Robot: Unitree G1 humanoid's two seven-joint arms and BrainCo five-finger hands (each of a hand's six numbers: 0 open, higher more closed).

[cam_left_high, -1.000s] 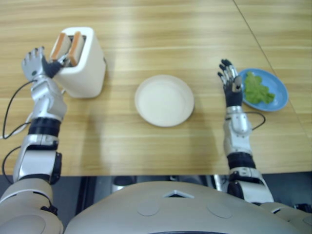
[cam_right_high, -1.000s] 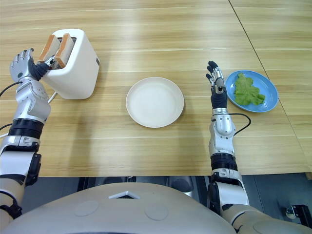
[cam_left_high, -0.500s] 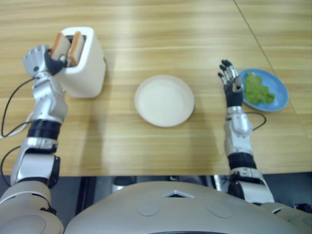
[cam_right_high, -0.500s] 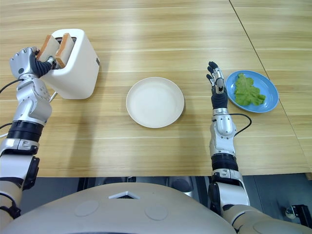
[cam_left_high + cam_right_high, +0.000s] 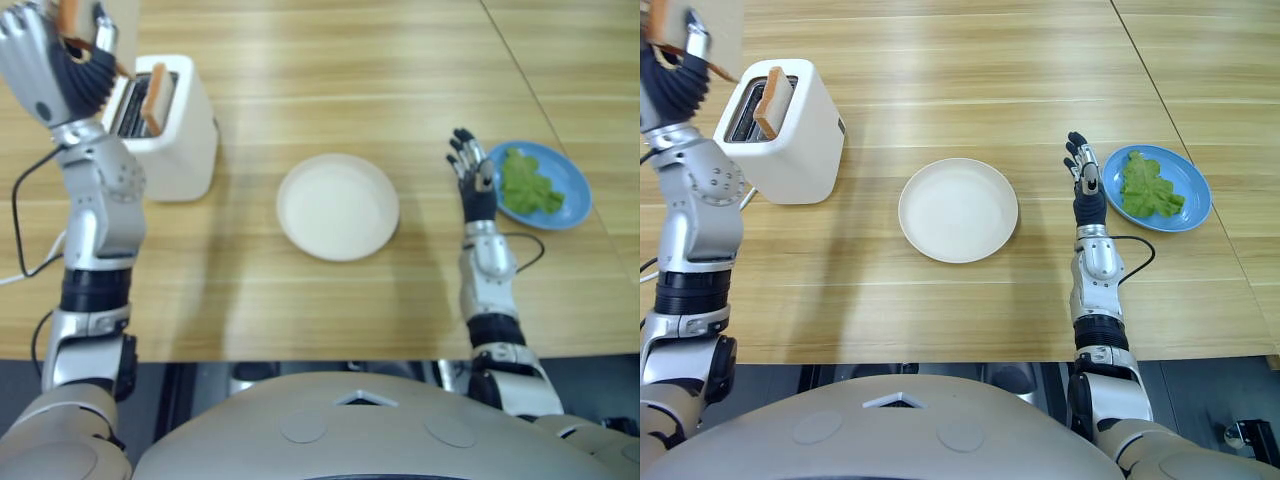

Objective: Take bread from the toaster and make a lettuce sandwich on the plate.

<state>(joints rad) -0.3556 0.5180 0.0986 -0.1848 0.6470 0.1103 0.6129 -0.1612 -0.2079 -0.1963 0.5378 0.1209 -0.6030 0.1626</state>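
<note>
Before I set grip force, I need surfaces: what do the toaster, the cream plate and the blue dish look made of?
Toaster: smooth matte white shell, likely plastic or painted metal. Cream plate: even soft sheen, ceramic or melamine; cannot tell. Blue dish: uniform colour, thin rim, probably plastic.

Table [image 5: 940,80]: light wood-grain top, grain running left to right. Seam [image 5: 1138,60]: thin dark line, slanting from the far edge toward the right. Blue dish [image 5: 1195,195]: round, shallow, right rim at the seam. Floor [image 5: 1220,400]: dark grey, below the near table edge
</note>
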